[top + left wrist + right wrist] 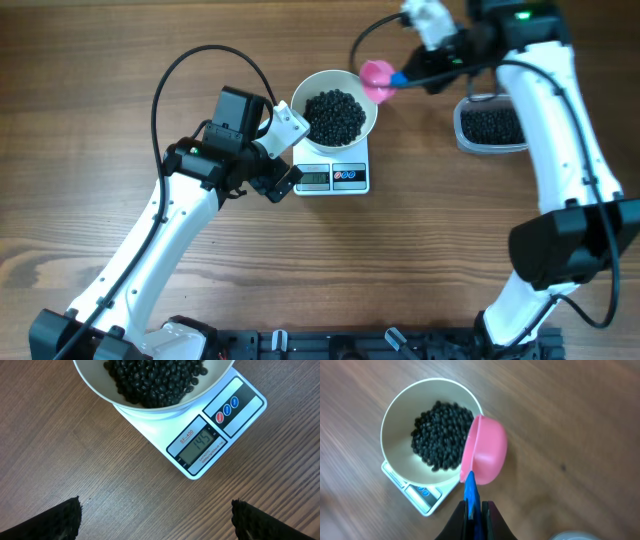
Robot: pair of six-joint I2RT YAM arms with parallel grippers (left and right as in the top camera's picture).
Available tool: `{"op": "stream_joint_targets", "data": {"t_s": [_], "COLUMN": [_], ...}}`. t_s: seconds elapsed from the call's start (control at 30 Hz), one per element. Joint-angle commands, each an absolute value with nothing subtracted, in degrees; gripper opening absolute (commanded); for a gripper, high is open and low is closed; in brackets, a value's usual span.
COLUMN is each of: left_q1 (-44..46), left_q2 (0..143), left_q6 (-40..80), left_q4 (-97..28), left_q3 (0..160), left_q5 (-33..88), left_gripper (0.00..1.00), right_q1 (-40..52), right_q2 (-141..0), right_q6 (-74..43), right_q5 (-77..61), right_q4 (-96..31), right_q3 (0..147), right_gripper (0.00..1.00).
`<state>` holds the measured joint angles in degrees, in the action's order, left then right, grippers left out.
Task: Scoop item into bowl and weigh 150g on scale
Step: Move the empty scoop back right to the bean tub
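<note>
Right gripper [475, 510] clamps scoop [487, 452] at bowl [397, 460] rim, left gripper [156, 516] gapes empty; scale [197, 445] reads 145, full scoop likely overshoots.

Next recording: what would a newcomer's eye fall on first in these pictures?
A round white bowl heaped with tiny black beans sits on the small flat white kitchen scale at mid-table, its grey display reading 145. Just right of the bowl, the right claw grips a pink plastic scoop by its blue handle, tilted at the rim.
</note>
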<state>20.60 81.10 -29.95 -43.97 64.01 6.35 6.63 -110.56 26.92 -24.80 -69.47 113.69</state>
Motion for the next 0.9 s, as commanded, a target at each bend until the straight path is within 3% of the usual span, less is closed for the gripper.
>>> {"op": "stream_joint_targets", "data": {"t_s": [0.0,0.1,0.37,0.87], "left_q1": [20.34,20.34,20.34,20.34], "left_q2": [80.62,80.62,80.62,80.62], "left_q6": [-31.09,-31.09,-31.09,-31.09], "left_q4": [-44.01,-44.01,-44.01,-44.01], "left_q3": [63.79,63.79,63.81,63.81], "left_q5": [7.25,7.25,7.25,7.25], "left_gripper": [1.0,1.0,1.0,1.0], "right_q1": [-0.71,-6.55,-17.39,-18.87], "right_q2": [-108.84,-108.86,-108.9,-116.31], "right_q6": [25.17,32.75,34.39,38.24], "right_q5": [-34.02,-33.91,-32.73,-17.78], "right_q4": [-74.32,-80.88,-84.47,-82.02], "right_q3": [114.54,114.54,114.52,114.3], "right_gripper": [0.04,0.04,0.04,0.04]}}
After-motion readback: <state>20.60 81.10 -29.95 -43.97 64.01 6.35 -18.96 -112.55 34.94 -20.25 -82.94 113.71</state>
